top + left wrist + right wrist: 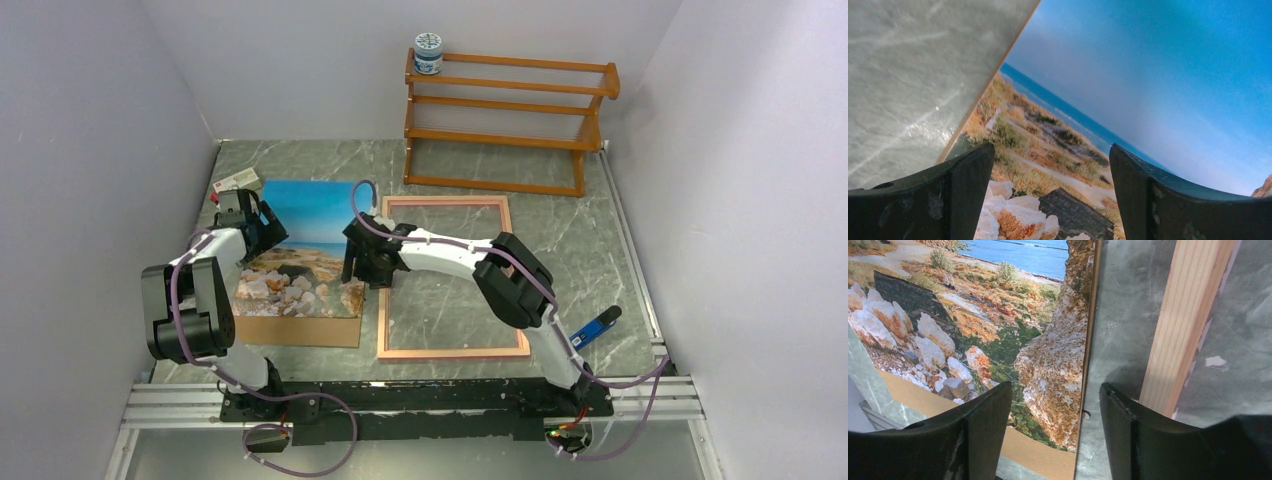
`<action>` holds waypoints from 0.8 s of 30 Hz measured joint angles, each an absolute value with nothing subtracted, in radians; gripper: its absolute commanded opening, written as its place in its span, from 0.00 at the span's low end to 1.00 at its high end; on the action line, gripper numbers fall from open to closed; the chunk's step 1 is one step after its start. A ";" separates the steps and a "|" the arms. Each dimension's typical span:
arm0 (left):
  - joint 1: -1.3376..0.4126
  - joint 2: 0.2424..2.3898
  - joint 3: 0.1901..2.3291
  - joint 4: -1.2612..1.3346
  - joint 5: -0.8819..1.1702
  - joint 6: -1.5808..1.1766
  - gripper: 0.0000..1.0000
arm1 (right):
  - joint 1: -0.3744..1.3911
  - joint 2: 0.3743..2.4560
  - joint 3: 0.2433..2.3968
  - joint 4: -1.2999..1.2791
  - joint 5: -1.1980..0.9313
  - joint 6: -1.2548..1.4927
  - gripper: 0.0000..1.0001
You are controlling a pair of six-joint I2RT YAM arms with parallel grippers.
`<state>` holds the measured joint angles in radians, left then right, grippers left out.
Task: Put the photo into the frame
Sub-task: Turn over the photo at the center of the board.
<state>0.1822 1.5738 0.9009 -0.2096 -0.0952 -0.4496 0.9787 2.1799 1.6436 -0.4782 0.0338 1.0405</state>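
Insertion is not yet done: photo (300, 235) lies face-up on a brown board (300, 332) just beside the empty frame (447, 203), with left gripper (1051, 145) and right gripper (1055, 384) both open, holding nothing, over its side edges.

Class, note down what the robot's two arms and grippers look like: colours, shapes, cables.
The left arm and right arm have white links with bulky black joint housings. A thin purple cable loops along each. The left gripper and right gripper are black, their fingers broad, dark, scuffed wedges with curved inner edges.
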 measured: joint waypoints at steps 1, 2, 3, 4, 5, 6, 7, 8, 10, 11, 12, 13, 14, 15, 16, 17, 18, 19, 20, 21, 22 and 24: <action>0.182 1.574 0.886 -0.205 -0.089 -0.451 0.89 | 0.977 2.181 1.644 -0.477 0.028 1.040 0.61; 0.182 1.575 0.872 -0.204 -0.082 -0.455 0.88 | 0.976 2.183 1.644 -0.476 0.024 1.039 0.58; 0.182 1.575 0.860 -0.204 -0.075 -0.458 0.88 | 0.975 2.185 1.643 -0.471 0.020 1.038 0.53; 0.182 1.575 0.849 -0.205 -0.072 -0.461 0.87 | 0.974 2.186 1.643 -0.465 0.017 1.037 0.49; 0.182 1.576 0.839 -0.205 -0.068 -0.466 0.87 | 0.974 2.188 1.642 -0.461 0.016 1.035 0.46; 0.182 1.576 0.836 -0.205 -0.068 -0.469 0.87 | 0.973 2.189 1.641 -0.458 0.014 1.034 0.42; 0.182 1.575 0.836 -0.202 -0.068 -0.476 0.87 | 0.970 2.190 1.639 -0.456 0.010 1.034 0.38; 0.182 1.575 0.836 -0.200 -0.068 -0.481 0.87 | 0.969 2.190 1.636 -0.456 0.007 1.030 0.34; 0.184 1.575 0.835 -0.199 -0.069 -0.492 0.87 | 0.964 2.190 1.632 -0.458 -0.002 1.023 0.28; 0.185 1.575 0.835 -0.199 -0.069 -0.496 0.87 | 0.963 2.190 1.631 -0.459 -0.005 1.022 0.26; 0.186 1.575 0.835 -0.199 -0.069 -0.499 0.87 | 0.961 2.190 1.631 -0.464 -0.008 1.019 0.25; 0.186 1.575 0.835 -0.199 -0.070 -0.502 0.87 | 0.958 2.190 1.631 -0.466 -0.009 1.016 0.23; 0.186 1.575 0.835 -0.200 -0.070 -0.505 0.87 | 0.957 2.190 1.631 -0.466 -0.010 1.014 0.23; 0.186 1.575 0.835 -0.200 -0.070 -0.509 0.87 | 0.956 2.190 1.631 -0.465 -0.011 1.013 0.22; 0.186 1.575 0.835 -0.200 -0.070 -0.511 0.87 | 0.954 2.190 1.631 -0.465 -0.012 1.013 0.21; 0.186 1.575 0.835 -0.201 -0.071 -0.513 0.87 | 0.952 2.190 1.631 -0.465 -0.014 1.011 0.21; 0.186 1.575 0.835 -0.201 -0.072 -0.515 0.87 | 0.951 2.190 1.631 -0.465 -0.016 1.010 0.19; 0.186 1.575 0.835 -0.201 -0.073 -0.516 0.87 | 0.950 2.190 1.631 -0.465 -0.019 1.009 0.17; 0.186 1.575 0.835 -0.202 -0.074 -0.517 0.87 | 0.949 2.190 1.631 -0.466 -0.021 1.005 0.15; 0.186 1.575 0.835 -0.202 -0.076 -0.517 0.87 | 0.948 2.190 1.631 -0.467 -0.024 1.003 0.14; 0.186 1.575 0.835 -0.202 -0.076 -0.517 0.87 | 0.947 2.190 1.632 -0.469 -0.027 1.001 0.13; 0.186 1.575 0.835 -0.203 -0.077 -0.517 0.86 | 0.945 2.190 1.635 -0.473 -0.033 0.998 0.11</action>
